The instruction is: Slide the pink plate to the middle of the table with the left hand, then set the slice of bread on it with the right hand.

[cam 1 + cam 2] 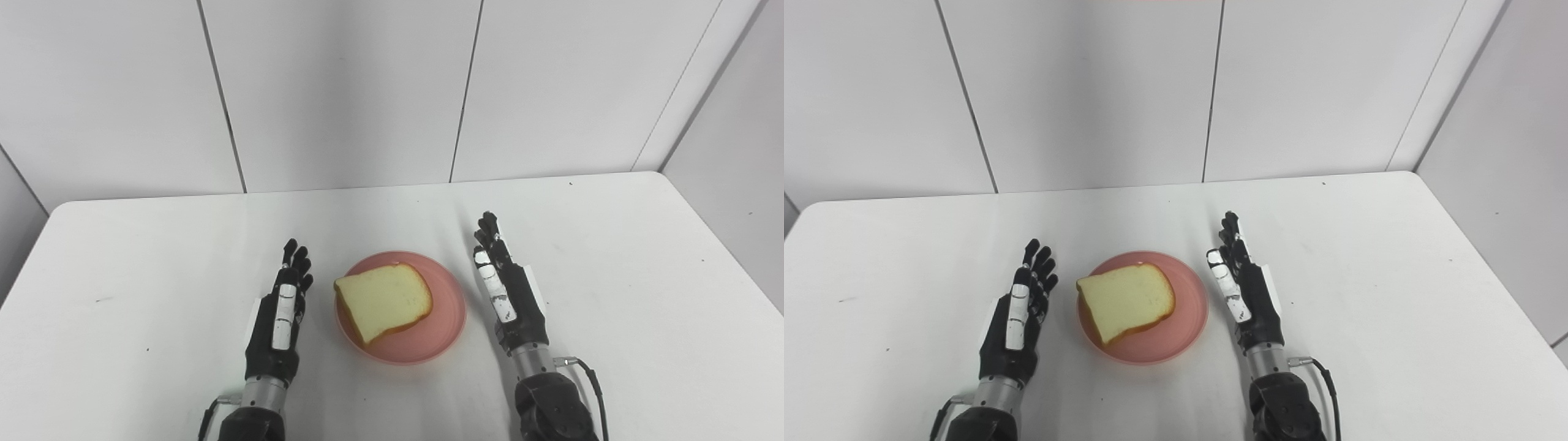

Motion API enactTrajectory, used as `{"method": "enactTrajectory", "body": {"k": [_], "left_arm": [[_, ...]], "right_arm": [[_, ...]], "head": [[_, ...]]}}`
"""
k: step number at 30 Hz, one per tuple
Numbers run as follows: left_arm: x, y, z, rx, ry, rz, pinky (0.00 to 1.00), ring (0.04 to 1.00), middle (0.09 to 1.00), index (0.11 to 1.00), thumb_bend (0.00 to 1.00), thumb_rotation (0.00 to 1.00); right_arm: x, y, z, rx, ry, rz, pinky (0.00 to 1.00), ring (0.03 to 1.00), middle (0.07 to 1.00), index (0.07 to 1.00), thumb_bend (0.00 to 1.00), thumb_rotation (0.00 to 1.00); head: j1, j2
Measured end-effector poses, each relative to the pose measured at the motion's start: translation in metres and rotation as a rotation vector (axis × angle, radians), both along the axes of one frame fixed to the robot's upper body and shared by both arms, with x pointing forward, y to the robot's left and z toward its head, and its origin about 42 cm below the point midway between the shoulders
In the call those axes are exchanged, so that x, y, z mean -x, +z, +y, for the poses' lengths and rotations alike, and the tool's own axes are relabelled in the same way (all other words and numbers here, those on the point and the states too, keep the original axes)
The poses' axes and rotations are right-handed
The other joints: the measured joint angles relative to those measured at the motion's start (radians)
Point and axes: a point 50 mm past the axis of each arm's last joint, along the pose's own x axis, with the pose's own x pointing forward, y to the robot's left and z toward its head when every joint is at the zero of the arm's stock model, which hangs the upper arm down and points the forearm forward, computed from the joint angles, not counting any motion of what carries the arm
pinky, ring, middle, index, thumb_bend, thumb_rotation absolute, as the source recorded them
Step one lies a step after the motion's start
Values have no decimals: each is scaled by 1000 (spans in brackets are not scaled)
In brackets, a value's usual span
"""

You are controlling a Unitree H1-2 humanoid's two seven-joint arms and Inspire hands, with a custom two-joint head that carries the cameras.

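Observation:
A pink plate (444, 318) sits on the white table (643, 294) near the middle, toward the front. A slice of bread (384, 300) with a tan crust lies flat on the plate, on its left part. My left hand (283, 312) rests on the table just left of the plate, fingers straight and apart, holding nothing. My right hand (505, 288) rests just right of the plate, fingers straight, holding nothing. Neither hand touches the plate or the bread. The plate (1185, 324) and the bread (1127, 300) also show in the right eye view.
White wall panels (343, 92) stand behind the table's far edge. A cable (597, 386) runs from my right wrist. A side wall (735, 153) stands close to the table's right edge.

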Motion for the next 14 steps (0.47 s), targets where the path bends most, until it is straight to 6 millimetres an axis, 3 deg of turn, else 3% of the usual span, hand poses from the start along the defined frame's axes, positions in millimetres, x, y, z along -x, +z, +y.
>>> {"method": "enactTrajectory", "body": {"k": [8, 14], "left_arm": [[0, 0, 0, -48, 0, -11, 1000, 1000, 1000, 1000, 718, 921], [0, 0, 0, -75, -1, -24, 1000, 1000, 1000, 1000, 690, 925]], "right_arm": [[-3, 2, 0, -14, -2, 4, 1000, 1000, 1000, 1000, 671, 849], [-3, 2, 1, -13, 0, 6, 1000, 1000, 1000, 1000, 668, 863]], "head": [[-8, 8], [-63, 3]]}}
